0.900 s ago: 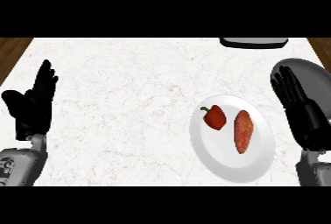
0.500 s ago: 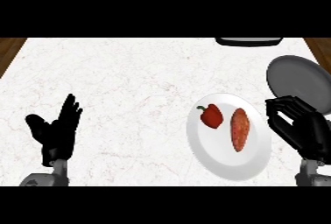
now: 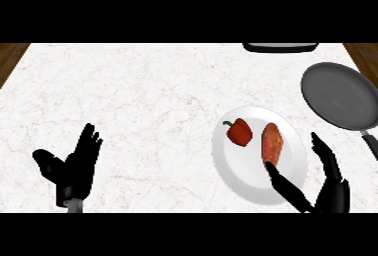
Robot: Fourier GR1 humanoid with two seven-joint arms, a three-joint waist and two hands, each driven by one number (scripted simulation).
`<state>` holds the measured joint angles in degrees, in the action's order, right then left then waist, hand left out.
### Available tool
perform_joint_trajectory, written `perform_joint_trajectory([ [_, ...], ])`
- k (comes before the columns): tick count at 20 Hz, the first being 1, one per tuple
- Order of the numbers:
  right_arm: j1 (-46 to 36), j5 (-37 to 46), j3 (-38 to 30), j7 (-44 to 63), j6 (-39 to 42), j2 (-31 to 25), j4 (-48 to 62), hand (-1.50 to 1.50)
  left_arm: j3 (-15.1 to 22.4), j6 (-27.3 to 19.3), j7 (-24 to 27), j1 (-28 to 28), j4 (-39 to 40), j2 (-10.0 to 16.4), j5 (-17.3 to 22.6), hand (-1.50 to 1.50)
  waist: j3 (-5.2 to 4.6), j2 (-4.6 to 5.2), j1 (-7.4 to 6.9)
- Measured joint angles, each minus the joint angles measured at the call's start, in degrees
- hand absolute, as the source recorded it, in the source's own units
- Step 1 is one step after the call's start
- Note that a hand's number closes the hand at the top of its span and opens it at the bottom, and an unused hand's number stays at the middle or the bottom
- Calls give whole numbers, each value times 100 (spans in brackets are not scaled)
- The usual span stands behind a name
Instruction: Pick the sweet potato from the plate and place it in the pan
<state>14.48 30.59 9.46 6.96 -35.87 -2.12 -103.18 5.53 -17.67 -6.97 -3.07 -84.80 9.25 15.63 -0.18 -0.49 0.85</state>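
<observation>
Left hand (image 3: 76,167) rested open near the lower left of the marble counter (image 3: 148,90), fingers straight and pointing up, holding nothing, well apart from everything the task needed. Well to its right lay the white plate (image 3: 240,175). On the plate's left half sat a red bell pepper (image 3: 238,131). Just beside it, on the right half, lay the sweet potato (image 3: 272,144).

The sweet potato's long axis ran almost straight away from me, its near end pointing back at my right hand (image 3: 332,192). That hand came in at the lower right, spread open and gripping nothing. Its thumb reached over the plate's near part with the tip just at the sweet potato's near end, though I could not tell whether it touched. Its fingers stood off past the plate's right rim.

So the sweet potato lay ahead of that hand and a little to its left, roughly in line with the gap between thumb and fingers. My right hand was by far the nearer, and I judged the grasp belonged to it.

Farther right and farther from me sat the dark pan (image 3: 339,92), near the plate's far right rim, its handle running back toward me.

Counted: two hands, one plate, one bell pepper, one sweet potato, one pan, and one dark object (image 3: 280,47) cut off at the far edge, which I could not identify.
</observation>
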Motion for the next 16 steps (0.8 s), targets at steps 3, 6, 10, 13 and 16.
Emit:
perform_joint_trajectory([
  [3,182,1052,435,772,-478,108,-94,-150,18,29,49,16,26,-59,2,0,11,17,-35],
  [6,45,2026,439,1831,-157,161,-442,-150,2,113,109,-34,-4,-63,36,0,15,26,-70],
  [10,-738,2894,231,3250,757,192,-607,-150,-21,211,151,11,73,-73,66,0,23,35,-112],
  [13,-1277,2993,-6,4019,1782,92,-612,-150,-5,181,157,38,94,-108,27,0,27,39,-133],
  [16,-1650,2800,-141,4578,2900,-96,-397,-150,5,182,85,65,52,-89,18,0,23,54,-178],
])
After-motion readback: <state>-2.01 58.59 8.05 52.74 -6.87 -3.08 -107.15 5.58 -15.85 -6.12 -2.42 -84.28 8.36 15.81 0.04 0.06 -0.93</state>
